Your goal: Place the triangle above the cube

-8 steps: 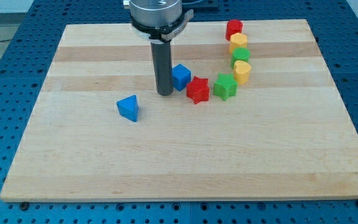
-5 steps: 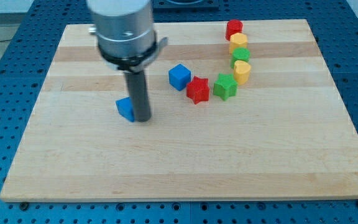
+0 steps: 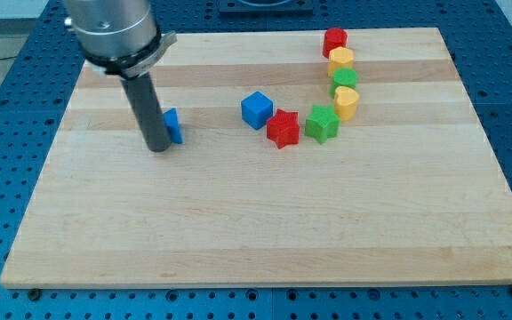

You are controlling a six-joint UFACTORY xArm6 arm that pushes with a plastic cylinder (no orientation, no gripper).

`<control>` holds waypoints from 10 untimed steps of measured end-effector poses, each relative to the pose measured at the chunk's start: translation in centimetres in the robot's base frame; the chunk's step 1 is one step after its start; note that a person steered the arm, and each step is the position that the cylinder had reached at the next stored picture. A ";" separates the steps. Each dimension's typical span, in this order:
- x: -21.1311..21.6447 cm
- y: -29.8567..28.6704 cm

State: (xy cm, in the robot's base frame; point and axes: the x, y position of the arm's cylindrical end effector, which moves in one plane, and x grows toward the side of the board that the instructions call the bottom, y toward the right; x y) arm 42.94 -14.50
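Observation:
The blue triangle (image 3: pixel 173 125) lies on the wooden board (image 3: pixel 256 222), left of centre, partly hidden behind my rod. My tip (image 3: pixel 157 148) rests on the board right at the triangle's left and lower side, touching or nearly touching it. The blue cube (image 3: pixel 257 109) sits to the triangle's right, well apart from it and slightly higher in the view.
A red star (image 3: pixel 283 129) touches the blue cube's lower right. A green star (image 3: pixel 322 124) follows, then a curved row rising to the view's top right: a yellow block (image 3: pixel 347 102), a green block (image 3: pixel 345 79), a yellow block (image 3: pixel 340 60), a red block (image 3: pixel 334 41).
My tip swept from beside the blue cube leftward and down to the triangle, then further left. The triangle moved up and slightly left from its earlier spot.

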 end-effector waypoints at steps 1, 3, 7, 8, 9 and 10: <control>-2.0 0.2; -3.7 -0.5; -4.3 0.8; -4.2 1.0; -4.2 2.2; -4.2 3.2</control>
State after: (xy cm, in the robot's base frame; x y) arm 38.74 -11.27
